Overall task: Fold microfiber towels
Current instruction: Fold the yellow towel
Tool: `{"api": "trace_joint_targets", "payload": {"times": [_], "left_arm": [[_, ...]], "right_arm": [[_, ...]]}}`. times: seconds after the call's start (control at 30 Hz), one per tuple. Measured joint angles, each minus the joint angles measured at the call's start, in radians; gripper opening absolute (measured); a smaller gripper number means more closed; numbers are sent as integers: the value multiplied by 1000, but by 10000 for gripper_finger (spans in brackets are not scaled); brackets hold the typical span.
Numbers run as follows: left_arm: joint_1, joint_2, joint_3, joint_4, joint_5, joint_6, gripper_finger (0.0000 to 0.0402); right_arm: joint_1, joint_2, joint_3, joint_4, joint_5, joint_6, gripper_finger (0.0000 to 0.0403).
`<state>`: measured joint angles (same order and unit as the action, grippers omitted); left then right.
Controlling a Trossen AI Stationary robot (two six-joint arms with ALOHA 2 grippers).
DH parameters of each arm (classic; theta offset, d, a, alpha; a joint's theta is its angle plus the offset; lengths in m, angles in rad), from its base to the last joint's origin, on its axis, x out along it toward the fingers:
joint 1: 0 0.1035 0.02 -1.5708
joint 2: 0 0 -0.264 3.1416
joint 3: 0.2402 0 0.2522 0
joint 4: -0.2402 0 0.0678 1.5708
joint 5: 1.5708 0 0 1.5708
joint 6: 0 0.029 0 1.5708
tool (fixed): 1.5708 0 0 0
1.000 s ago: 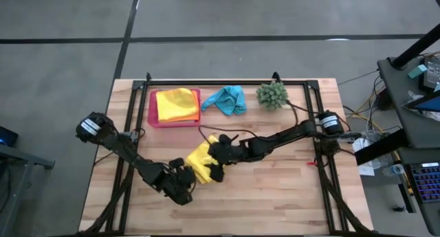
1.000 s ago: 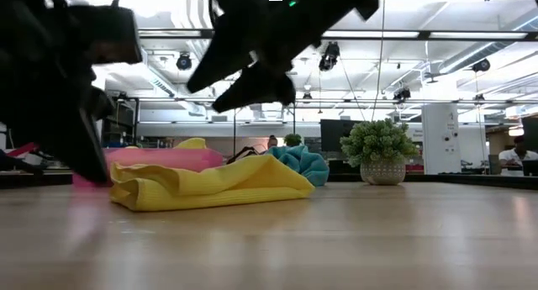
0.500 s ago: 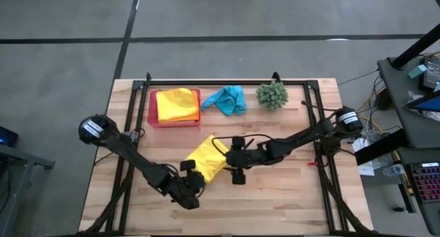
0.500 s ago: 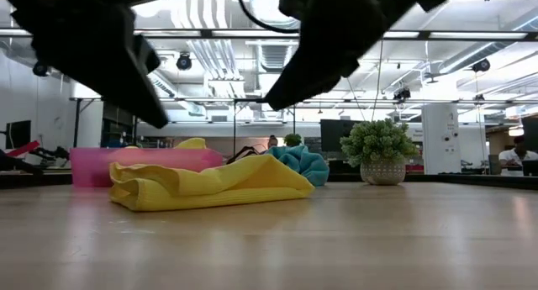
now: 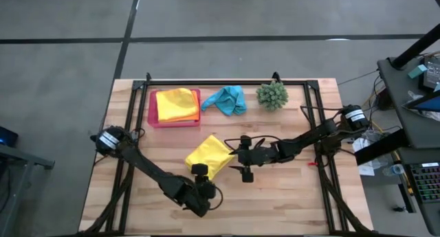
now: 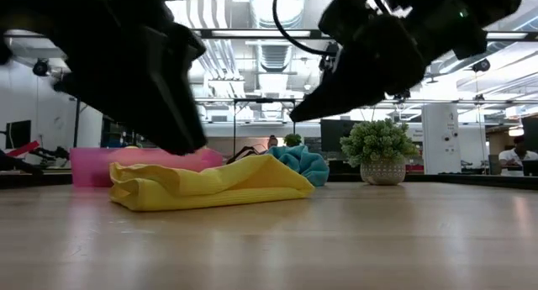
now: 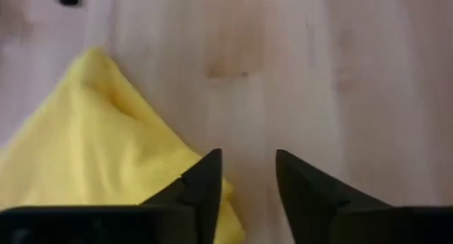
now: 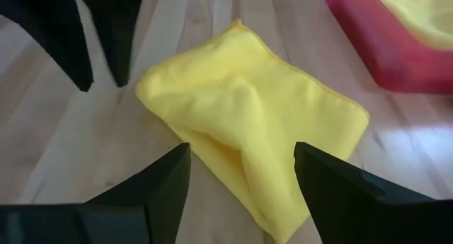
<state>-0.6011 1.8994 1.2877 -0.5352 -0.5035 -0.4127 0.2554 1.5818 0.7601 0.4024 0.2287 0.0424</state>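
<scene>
A folded yellow towel (image 5: 209, 155) lies on the bench (image 5: 289, 196) — right hand (image 5: 242, 159) wide just beside it, left hand (image 5: 200, 184) narrowly parted, both empty.

Both end effectors have let go of the folded yellow towel (image 5: 209, 155) — the left end effector (image 5: 201, 190) backed toward the lower centre, the right end effector (image 5: 245, 157) withdrew rightward, fingers apart.

soft matt yellow towel (image 8: 248, 124), smooth wooden table (image 5: 289, 189)
</scene>
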Motion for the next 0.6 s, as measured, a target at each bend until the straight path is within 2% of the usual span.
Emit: {"api": "trace_joint_targets", "payload": {"times": [0.17,0.37,0.6], "left_arm": [[11,49,-2,-6,-53,0,160],[24,65,-1,-9,-54,-70,163],[26,58,-1,-101,-53,-157,163]], "right_arm": [[0,0,-40,41,0,-10,238],[-4,0,-77,111,0,-24,240],[-14,2,-80,115,0,-28,237]]}}
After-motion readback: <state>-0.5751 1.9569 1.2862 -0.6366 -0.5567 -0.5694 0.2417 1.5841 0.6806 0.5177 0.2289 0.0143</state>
